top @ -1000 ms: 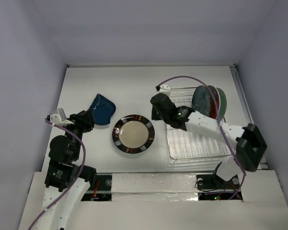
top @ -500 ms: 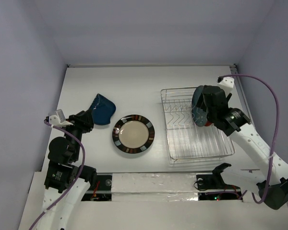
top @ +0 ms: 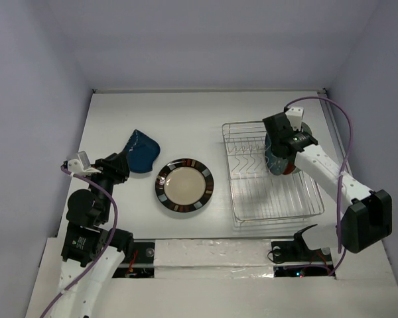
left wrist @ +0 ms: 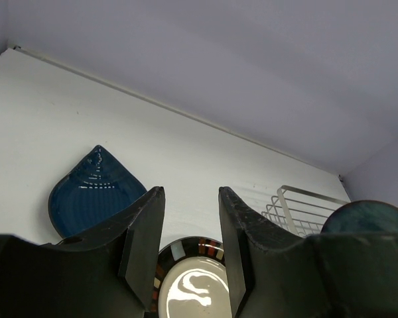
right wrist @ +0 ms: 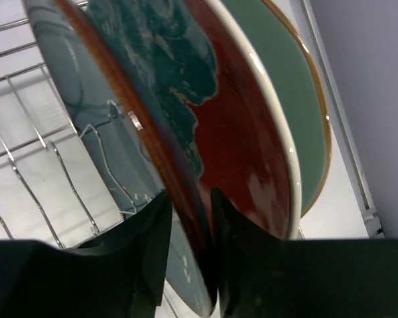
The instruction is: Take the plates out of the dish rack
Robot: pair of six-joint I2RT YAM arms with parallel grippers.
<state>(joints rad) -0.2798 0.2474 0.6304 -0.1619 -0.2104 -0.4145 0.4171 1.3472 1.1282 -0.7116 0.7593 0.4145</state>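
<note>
The silver wire dish rack (top: 252, 199) stands at the right. A glossy teal plate (top: 276, 161) stands upright in it at the back right, with a red and pale green plate (top: 306, 132) behind it. My right gripper (top: 283, 146) reaches down over the teal plate; in the right wrist view the gripper (right wrist: 190, 195) is open around the rim of the teal plate (right wrist: 162, 59), with the red surface (right wrist: 245, 132) and the pale green one (right wrist: 285, 86) behind. The dark blue plate (top: 141, 151) and the cream patterned-rim plate (top: 184, 185) lie flat on the table. My left gripper (top: 123, 161) is open and empty beside the blue plate.
In the left wrist view the open left gripper (left wrist: 191, 192) looks over the cream plate (left wrist: 189, 291), with the blue plate (left wrist: 93, 192) to its left and the rack (left wrist: 298, 205) to its right. White walls close in the table on three sides.
My right arm has swung from the rack's left edge across to the upright plates, and its jaws now straddle the teal plate's rim. The left arm has not moved.
</note>
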